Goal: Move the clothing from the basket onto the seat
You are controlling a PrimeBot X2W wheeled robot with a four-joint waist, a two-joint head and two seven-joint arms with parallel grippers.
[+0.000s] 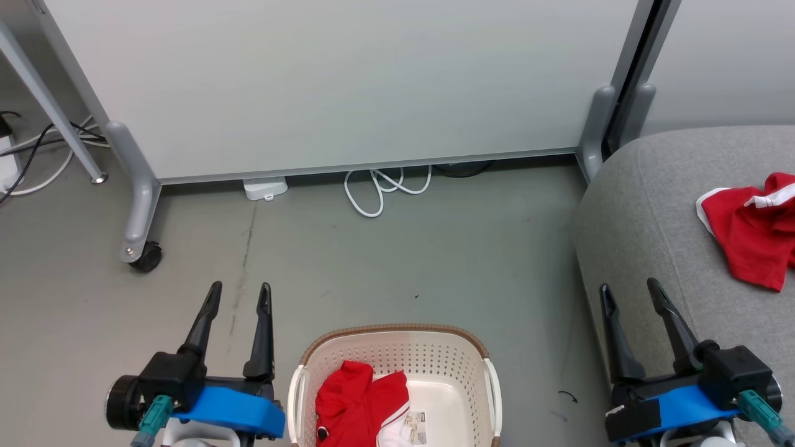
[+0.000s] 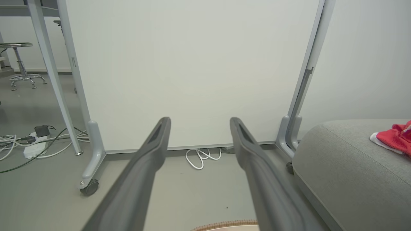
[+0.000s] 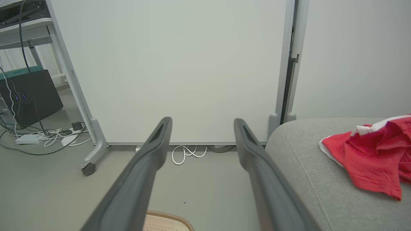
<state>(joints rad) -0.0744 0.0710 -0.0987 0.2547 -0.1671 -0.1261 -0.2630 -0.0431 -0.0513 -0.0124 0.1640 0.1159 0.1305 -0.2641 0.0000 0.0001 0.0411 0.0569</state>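
The left gripper (image 1: 241,287) and right gripper (image 1: 628,285) flank the basket (image 1: 397,329), jaws spread and empty, evidently readied for the red garment (image 1: 357,400) inside, while a second garment (image 1: 748,233) lies on the seat (image 1: 640,205).

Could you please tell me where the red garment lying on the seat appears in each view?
Head view: red garment at right edge, on the seat.
Left wrist view: far right edge.
Right wrist view: right side.
Shared landmark: white cable coil under the partition.
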